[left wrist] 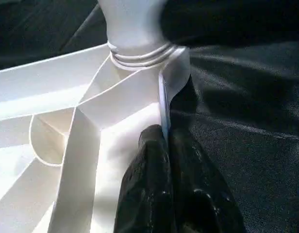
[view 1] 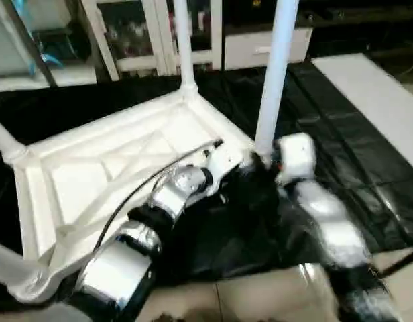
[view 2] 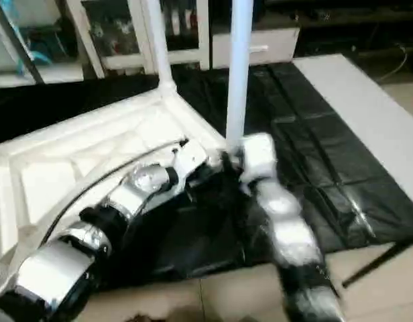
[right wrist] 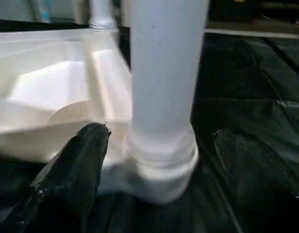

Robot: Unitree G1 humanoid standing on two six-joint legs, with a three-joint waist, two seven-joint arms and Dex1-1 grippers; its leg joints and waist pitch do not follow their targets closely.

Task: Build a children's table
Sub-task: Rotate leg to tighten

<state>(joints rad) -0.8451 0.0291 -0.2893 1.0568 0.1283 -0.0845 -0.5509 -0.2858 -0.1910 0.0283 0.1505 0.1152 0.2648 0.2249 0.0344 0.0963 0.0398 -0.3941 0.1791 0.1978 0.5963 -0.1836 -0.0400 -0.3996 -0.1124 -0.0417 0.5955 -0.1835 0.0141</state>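
Observation:
The children's table lies upside down on the black cover, its white ribbed tabletop (view 1: pixel 112 168) facing up. White legs stand in its corner sockets: one at the near right corner (view 1: pixel 277 74), one at the far corner (view 1: pixel 182 40), one at the left (view 1: pixel 5 141). My left gripper (left wrist: pixel 165 141) is shut on the tabletop's thin rim (left wrist: pixel 164 97), just beside the near right socket. My right gripper (right wrist: pixel 161 131) stands open around the base of that leg (right wrist: pixel 164 73), a black finger (right wrist: pixel 86 160) on each side and clear of it.
A white board (view 1: pixel 374 94) lies on the black cover (view 1: pixel 340 154) at the right. White cabinets (view 1: pixel 146 33) stand behind the work table. The table's near edge and tiled floor (view 1: pixel 260 295) show under my forearms.

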